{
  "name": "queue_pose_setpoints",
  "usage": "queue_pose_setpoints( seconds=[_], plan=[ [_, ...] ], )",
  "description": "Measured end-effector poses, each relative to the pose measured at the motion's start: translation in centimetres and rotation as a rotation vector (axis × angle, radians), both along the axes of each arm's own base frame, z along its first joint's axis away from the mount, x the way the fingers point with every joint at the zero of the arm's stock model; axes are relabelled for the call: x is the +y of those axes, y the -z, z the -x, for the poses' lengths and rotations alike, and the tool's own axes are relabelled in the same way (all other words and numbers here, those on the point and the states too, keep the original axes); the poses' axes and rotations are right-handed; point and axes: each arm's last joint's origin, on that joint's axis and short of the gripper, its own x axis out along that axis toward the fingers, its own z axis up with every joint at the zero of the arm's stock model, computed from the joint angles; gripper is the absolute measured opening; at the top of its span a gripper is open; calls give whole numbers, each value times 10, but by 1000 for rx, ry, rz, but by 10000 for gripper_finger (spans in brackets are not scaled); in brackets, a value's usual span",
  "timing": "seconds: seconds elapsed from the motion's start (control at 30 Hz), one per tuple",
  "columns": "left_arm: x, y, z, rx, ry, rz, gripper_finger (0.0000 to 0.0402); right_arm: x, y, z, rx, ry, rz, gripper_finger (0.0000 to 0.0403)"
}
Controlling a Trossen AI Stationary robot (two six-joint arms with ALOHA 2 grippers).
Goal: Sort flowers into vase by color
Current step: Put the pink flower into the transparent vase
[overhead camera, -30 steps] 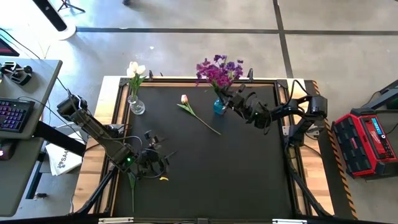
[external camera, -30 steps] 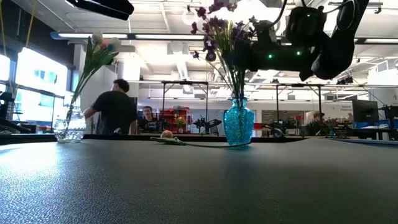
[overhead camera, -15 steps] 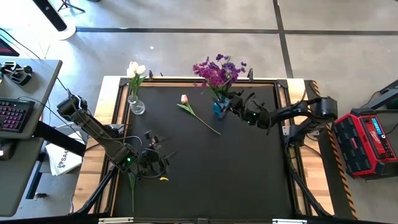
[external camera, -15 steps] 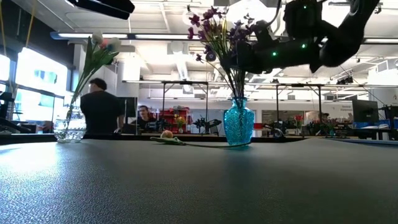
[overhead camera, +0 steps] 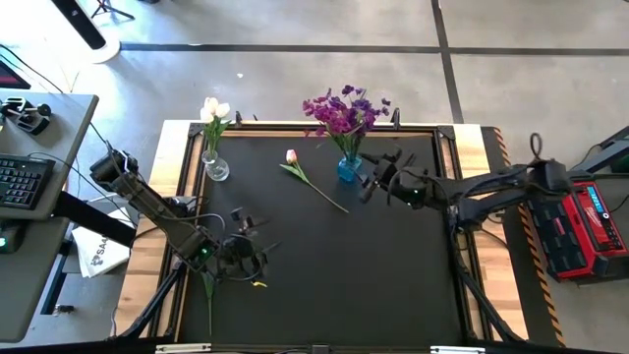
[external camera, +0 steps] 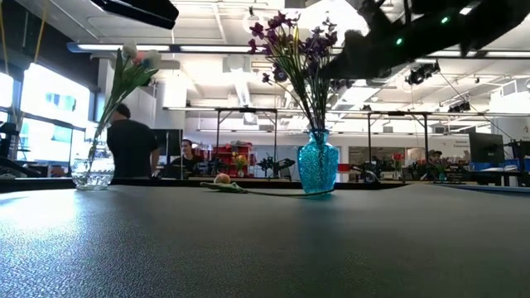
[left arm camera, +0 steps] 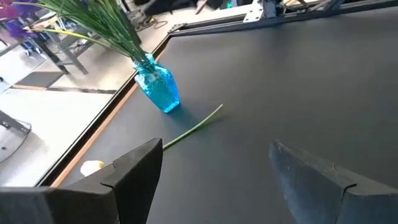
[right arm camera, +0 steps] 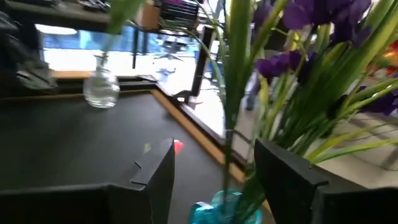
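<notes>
Four cameras cover one black table: one overhead, one at table height, one on each wrist.

The high view looks straight down on the whole black-topped table (overhead camera: 393,275) from far up; the low view sits at the tabletop's level, facing across it into the room. The left wrist camera looks from well back across the table, and the right wrist camera sits close beside the blue glass vase of purple flowers (overhead camera: 347,167), which all four share (external camera: 318,162) (left arm camera: 158,88) (right arm camera: 224,208); the clear glass vase of white tulips (overhead camera: 215,165) also shows in the low (external camera: 92,170) and right wrist views (right arm camera: 102,90).
</notes>
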Motion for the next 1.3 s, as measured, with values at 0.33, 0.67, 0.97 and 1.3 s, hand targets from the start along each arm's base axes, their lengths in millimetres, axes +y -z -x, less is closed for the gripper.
queue_pose_setpoints(
  seconds=[0.33,0.67,0.97,1.3],
  plan=[
    [18,19,4,-58,-3,64,284,41,6,3,-18,-400,-193,170],
    [45,29,1,-266,204,199,284,61,49,-28,58,-258,-211,156],
    [59,18,0,-295,163,167,284,35,14,-56,40,113,-35,156],
    [61,19,-1,-296,131,160,284,-11,-8,-65,115,314,5,155]
  ],
)
